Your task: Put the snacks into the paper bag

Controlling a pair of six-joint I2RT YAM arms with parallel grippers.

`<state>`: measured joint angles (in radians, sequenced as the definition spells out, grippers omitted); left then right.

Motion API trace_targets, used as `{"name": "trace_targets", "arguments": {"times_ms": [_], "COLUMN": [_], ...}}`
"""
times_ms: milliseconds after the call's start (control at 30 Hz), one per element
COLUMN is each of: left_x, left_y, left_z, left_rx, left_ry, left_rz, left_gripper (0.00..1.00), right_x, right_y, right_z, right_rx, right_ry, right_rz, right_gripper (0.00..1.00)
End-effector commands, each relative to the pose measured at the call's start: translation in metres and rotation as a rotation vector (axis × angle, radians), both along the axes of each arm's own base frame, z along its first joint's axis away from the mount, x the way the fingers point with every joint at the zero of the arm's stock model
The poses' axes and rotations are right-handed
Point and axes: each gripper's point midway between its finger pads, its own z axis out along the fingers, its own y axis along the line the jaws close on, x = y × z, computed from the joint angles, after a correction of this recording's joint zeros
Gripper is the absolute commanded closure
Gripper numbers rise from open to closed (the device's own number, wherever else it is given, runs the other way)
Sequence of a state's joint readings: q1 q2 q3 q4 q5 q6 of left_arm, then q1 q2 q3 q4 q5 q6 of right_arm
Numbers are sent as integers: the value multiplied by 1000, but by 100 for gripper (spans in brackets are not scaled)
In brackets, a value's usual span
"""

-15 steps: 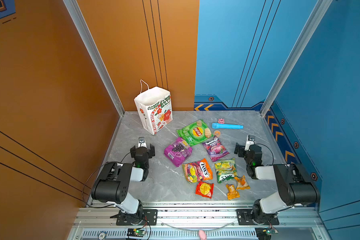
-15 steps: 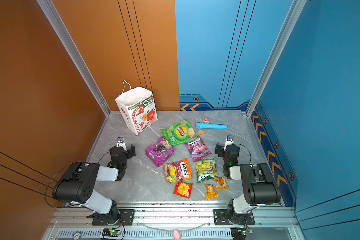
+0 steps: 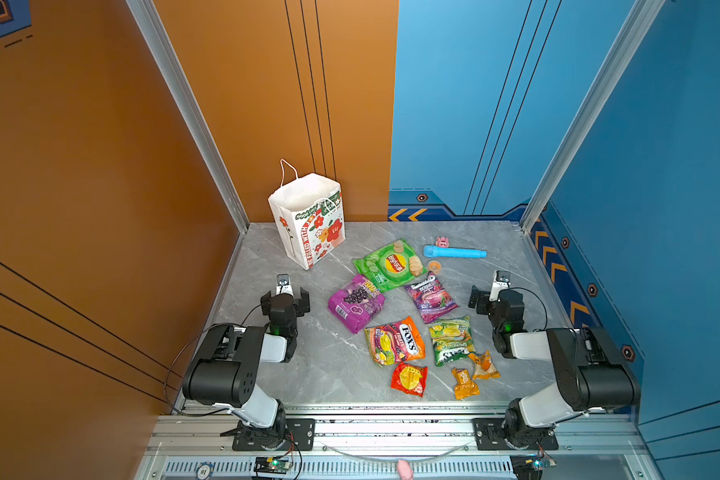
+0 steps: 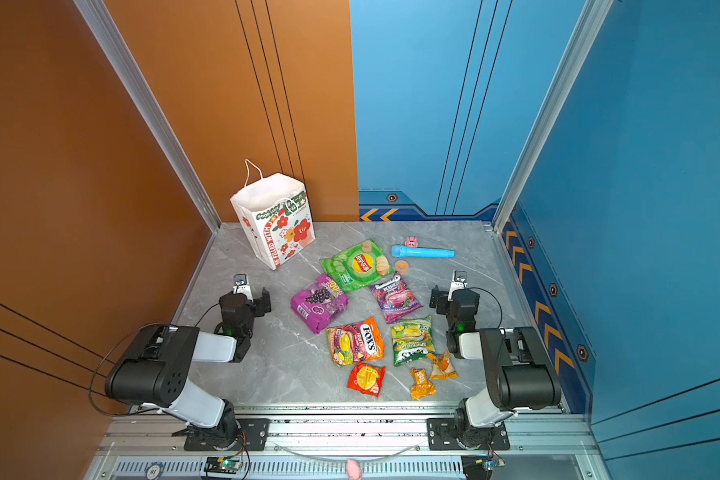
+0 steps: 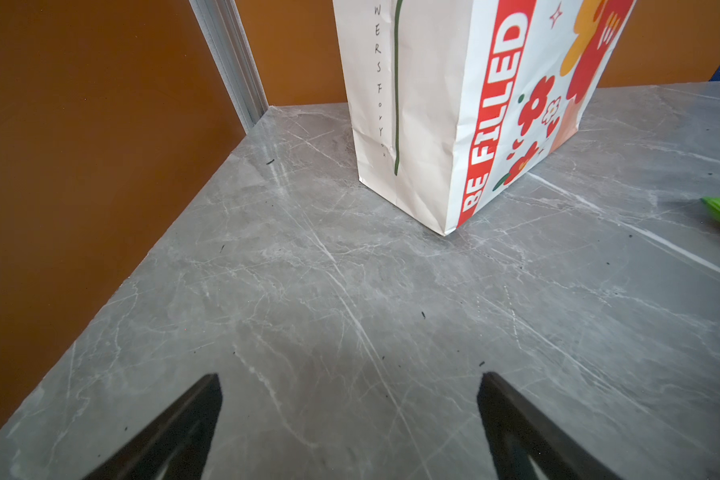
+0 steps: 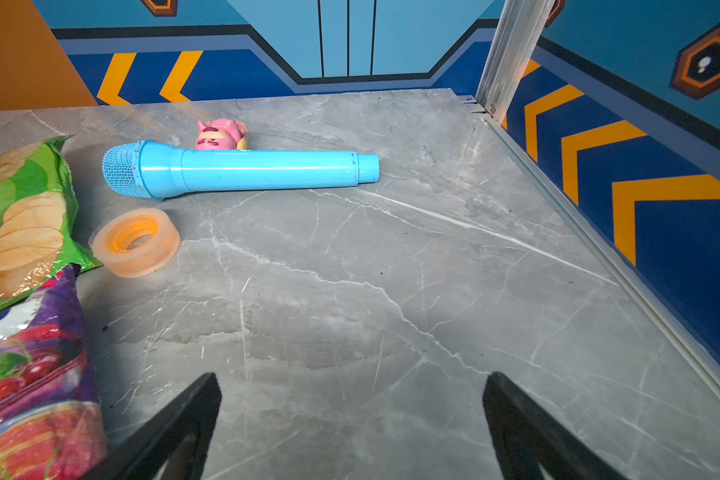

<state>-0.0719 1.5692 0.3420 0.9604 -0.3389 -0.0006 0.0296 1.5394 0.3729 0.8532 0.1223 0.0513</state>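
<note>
The white paper bag [image 3: 308, 220] [image 4: 273, 220] [image 5: 425, 104] stands upright and open-topped at the back left. The snacks lie flat mid-table: a green chips bag [image 3: 390, 264] [image 6: 21, 216], a purple grape bag [image 3: 356, 302], a berry bag [image 3: 431, 298] [image 6: 30, 374], an orange candy bag [image 3: 395, 341], a green candy bag [image 3: 452, 340], a red packet [image 3: 409, 379] and two orange wrappers [image 3: 465, 382]. My left gripper [image 3: 285, 296] [image 5: 350, 386] is open over bare table, short of the bag. My right gripper [image 3: 495, 297] [image 6: 352, 386] is open and empty, right of the berry bag.
A blue toy microphone [image 3: 454, 252] [image 6: 242, 168], a small pink toy [image 3: 442, 241] [image 6: 221, 134] and an orange tape roll [image 3: 434, 264] [image 6: 136, 242] lie at the back right. Orange and blue walls enclose the grey table [image 3: 316, 374] on three sides.
</note>
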Motion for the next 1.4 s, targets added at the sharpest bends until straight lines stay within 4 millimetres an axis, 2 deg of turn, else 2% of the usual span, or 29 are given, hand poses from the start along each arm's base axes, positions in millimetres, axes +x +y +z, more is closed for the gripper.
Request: {"name": "trace_targets", "arguments": {"times_ms": [0,500,567,667,800,933,1033,1133,1233,1300,1367], "left_x": [7,6,6,1,-22,-37,-51,-60,-63,-69,-73], "left_y": [0,-1,-7,-29,-48,-64,-87,-93,-112,-120,-114], "left_z": [9,8,8,9,27,50,79,111,132,148,162], "left_rx": [-17,-15,-5,15,69,185,266,238,173,91,13], "left_ry": [-27,-25,-23,-41,-162,-224,-300,-344,-271,-232,-220], "left_rz": [-5,-8,-37,-157,-247,-234,-267,-215,-314,-374,-337], "left_gripper": [2,2,2,2,2,2,2,2,2,2,2], "right_x": [5,5,4,4,-2,-11,-19,-20,-26,-32,-38], "right_y": [1,1,1,2,7,14,21,34,41,42,43], "right_z": [8,8,8,9,12,20,36,44,59,78,97], "right_rx": [7,4,1,-10,-49,-69,-105,-146,-137,-105,-48], "right_ry": [-21,-21,-21,-24,-53,-101,-134,-73,-104,-145,-177], "right_rz": [11,11,9,3,3,33,44,89,101,88,84], "right_gripper": [0,0,0,0,0,0,0,0,0,0,0]}}
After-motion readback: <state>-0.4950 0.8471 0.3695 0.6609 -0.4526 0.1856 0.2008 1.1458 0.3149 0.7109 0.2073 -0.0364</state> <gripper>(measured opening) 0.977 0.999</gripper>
